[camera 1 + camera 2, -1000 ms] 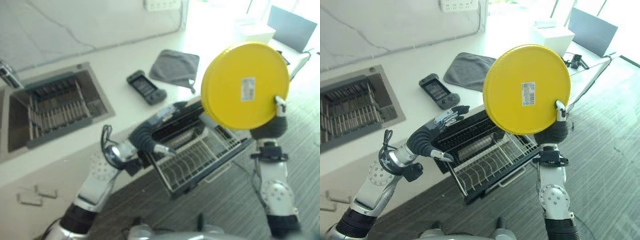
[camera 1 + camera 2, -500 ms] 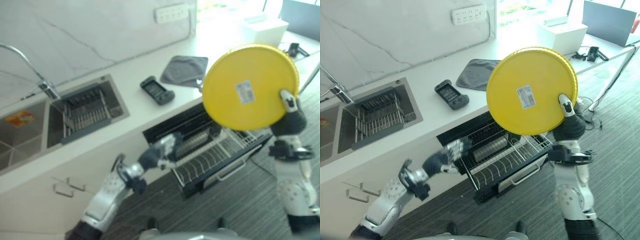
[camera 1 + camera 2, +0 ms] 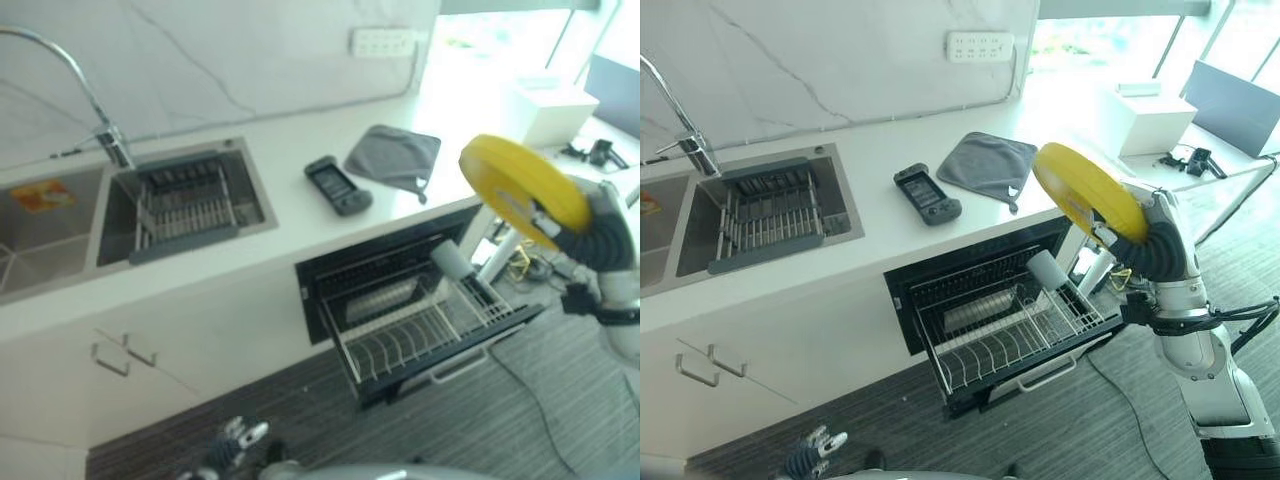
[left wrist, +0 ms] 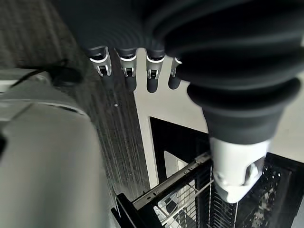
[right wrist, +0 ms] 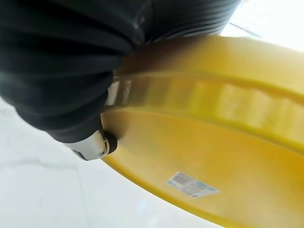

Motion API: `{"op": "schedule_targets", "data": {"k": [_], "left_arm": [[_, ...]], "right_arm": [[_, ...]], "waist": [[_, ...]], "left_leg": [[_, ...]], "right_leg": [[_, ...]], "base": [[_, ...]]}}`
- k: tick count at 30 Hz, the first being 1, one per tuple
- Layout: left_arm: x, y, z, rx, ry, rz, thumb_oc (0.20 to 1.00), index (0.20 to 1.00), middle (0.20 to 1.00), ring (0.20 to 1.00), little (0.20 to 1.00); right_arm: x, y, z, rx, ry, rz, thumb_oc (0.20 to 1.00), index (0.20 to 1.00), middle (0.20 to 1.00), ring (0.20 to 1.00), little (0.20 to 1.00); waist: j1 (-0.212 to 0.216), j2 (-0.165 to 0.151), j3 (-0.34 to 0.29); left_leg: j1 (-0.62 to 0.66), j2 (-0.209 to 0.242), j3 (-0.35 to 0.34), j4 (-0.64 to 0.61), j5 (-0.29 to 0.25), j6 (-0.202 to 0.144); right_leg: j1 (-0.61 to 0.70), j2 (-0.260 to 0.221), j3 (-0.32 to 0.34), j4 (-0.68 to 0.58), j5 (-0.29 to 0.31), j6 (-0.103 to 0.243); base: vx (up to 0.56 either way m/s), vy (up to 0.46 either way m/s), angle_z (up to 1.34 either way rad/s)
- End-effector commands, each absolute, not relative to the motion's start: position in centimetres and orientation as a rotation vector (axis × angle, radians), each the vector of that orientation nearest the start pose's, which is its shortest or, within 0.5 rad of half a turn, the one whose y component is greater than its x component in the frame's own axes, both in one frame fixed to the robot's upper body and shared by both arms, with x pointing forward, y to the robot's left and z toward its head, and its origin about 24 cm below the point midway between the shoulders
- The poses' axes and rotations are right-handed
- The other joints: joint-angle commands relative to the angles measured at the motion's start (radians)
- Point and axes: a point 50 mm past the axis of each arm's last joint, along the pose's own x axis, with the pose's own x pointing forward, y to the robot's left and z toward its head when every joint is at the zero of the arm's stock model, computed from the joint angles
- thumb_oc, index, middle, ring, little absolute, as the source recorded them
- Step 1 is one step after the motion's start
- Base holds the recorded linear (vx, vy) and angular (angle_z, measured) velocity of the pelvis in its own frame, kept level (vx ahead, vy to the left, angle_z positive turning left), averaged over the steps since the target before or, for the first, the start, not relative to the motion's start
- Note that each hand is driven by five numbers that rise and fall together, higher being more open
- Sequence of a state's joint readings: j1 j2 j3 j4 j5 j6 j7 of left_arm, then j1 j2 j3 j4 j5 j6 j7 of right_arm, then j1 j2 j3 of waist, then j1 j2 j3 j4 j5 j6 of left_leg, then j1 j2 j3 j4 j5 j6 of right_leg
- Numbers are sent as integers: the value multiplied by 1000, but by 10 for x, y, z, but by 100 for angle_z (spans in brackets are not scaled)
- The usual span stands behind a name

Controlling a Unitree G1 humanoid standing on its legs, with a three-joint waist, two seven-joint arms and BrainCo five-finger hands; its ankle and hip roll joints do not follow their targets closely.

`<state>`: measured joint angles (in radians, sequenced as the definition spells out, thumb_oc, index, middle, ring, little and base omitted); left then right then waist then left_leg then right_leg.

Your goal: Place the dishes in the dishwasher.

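A round yellow plate [image 3: 1088, 190] is held up at the right, turned nearly edge-on, above and to the right of the open dishwasher. My right hand [image 3: 1160, 245] is shut on its rim; the right wrist view shows the plate's labelled underside [image 5: 199, 156] with my thumb [image 5: 92, 146] pressed on it. The dishwasher drawer [image 3: 970, 390] is pulled out under the counter, its white wire rack [image 3: 990, 345] holding a pale cup [image 3: 1048, 270] on its right side. My left hand [image 3: 815, 450] hangs low by the floor, fingers [image 4: 126, 71] straight and holding nothing.
On the white counter lie a dark handheld console [image 3: 338, 185] and a grey cloth [image 3: 393, 157]. A sink with a dish rack [image 3: 185, 205] and a faucet [image 3: 110, 140] is at the left. A white box [image 3: 553, 105] stands at the far right.
The camera has pulled back and shifted. The plate has turned from face-on to nearly edge-on and moved right. My left hand has dropped from beside the dishwasher rack toward the floor.
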<state>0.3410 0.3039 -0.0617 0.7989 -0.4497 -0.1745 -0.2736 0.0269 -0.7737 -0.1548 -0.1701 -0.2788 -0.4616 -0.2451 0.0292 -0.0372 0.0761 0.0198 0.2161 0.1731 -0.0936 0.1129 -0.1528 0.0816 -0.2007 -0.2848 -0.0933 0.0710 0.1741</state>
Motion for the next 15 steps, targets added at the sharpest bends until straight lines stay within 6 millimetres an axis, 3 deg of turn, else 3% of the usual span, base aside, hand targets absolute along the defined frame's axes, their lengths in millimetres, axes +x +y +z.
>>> {"op": "schedule_targets", "data": {"k": [1,10,15], "left_arm": [[103,260,-117,-98,734,88,1000,1000,1000,1000,1000],[91,269,-128,-53,799,227,1000,1000,1000,1000,1000],[90,267,-131,-18,825,212,1000,1000,1000,1000,1000]], "right_arm": [[220,-228,212,-1368,-1001,32,200,200,200,200,200],[236,-234,150,-1424,-749,178,200,200,200,200,200],[244,-231,116,-1448,-620,306,200,200,200,200,200]], "waist": [[30,6,6],[50,-5,6],[68,-8,6]], "left_leg": [[48,1,34,6,-54,12],[49,-9,-19,6,-60,19],[45,-5,-29,6,-57,16]], "right_leg": [[26,-25,-92,6,9,28],[53,-12,-75,6,-9,20],[64,-9,-81,6,-17,19]], "base": [[31,1,3],[51,-3,9],[44,5,2]]}}
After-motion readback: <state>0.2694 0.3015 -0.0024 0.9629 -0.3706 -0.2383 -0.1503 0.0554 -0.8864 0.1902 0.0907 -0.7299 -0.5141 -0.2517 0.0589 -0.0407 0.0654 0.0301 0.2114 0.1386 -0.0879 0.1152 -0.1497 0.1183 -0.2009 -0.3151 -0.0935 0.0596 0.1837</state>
